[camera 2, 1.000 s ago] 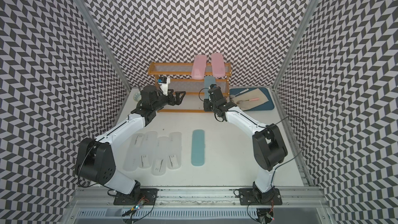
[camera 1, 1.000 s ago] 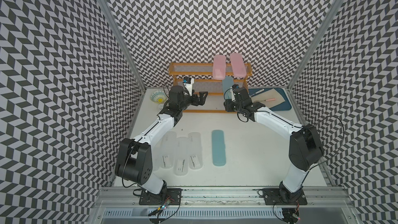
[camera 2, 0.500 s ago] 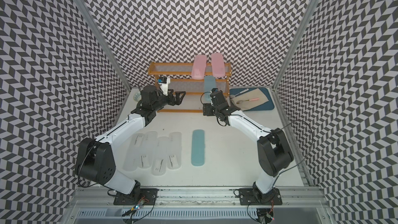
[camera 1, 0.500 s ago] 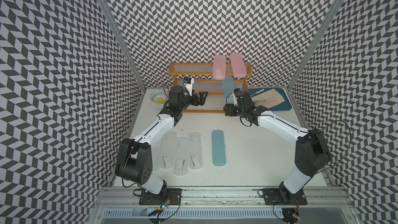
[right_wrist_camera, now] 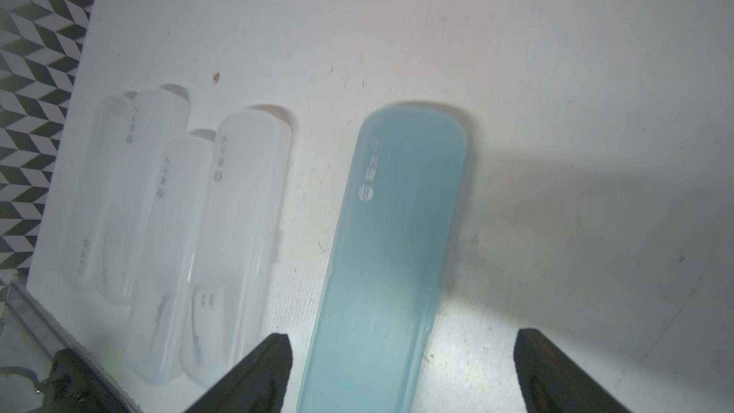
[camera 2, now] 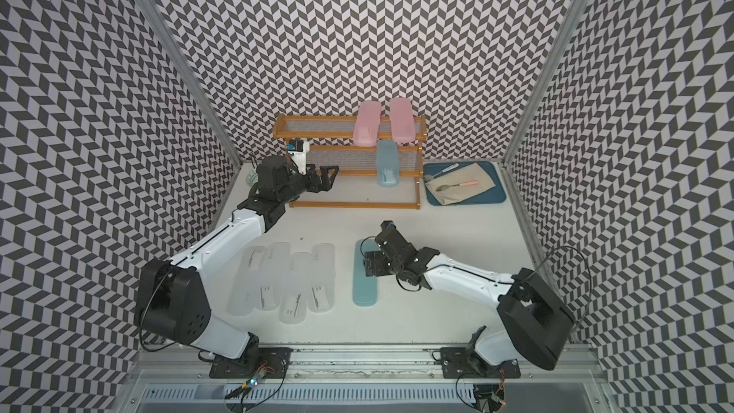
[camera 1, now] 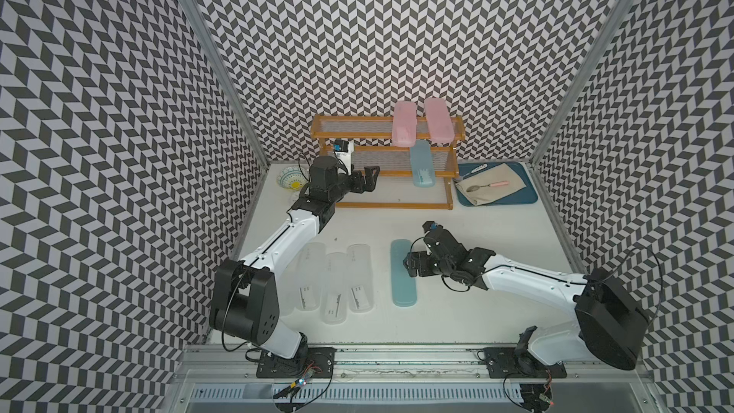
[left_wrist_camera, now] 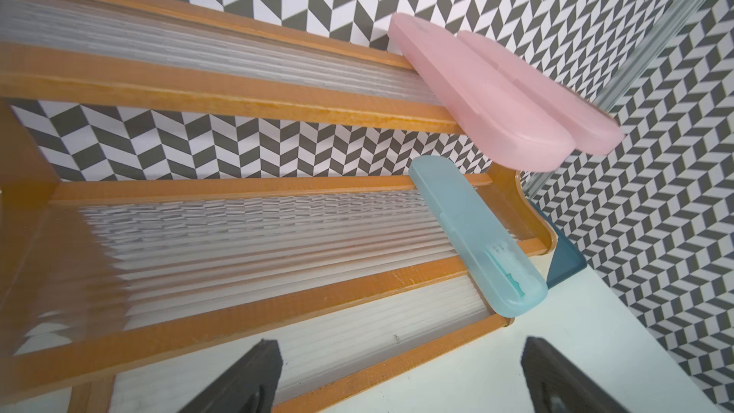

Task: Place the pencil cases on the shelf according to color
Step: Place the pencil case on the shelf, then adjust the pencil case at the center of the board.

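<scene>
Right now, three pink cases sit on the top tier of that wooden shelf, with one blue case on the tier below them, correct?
Not quite: only two pink cases sit on the top tier of the shelf, side by side, as both top views show. The rest holds: one blue case lies on the tier below them.

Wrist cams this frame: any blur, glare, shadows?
Left wrist: the shelf mesh looks streaky, pink cases soft-edged. Right wrist: soft overall; broad shadow on the table beside the teal case; clear cases nearly wash out.
</scene>
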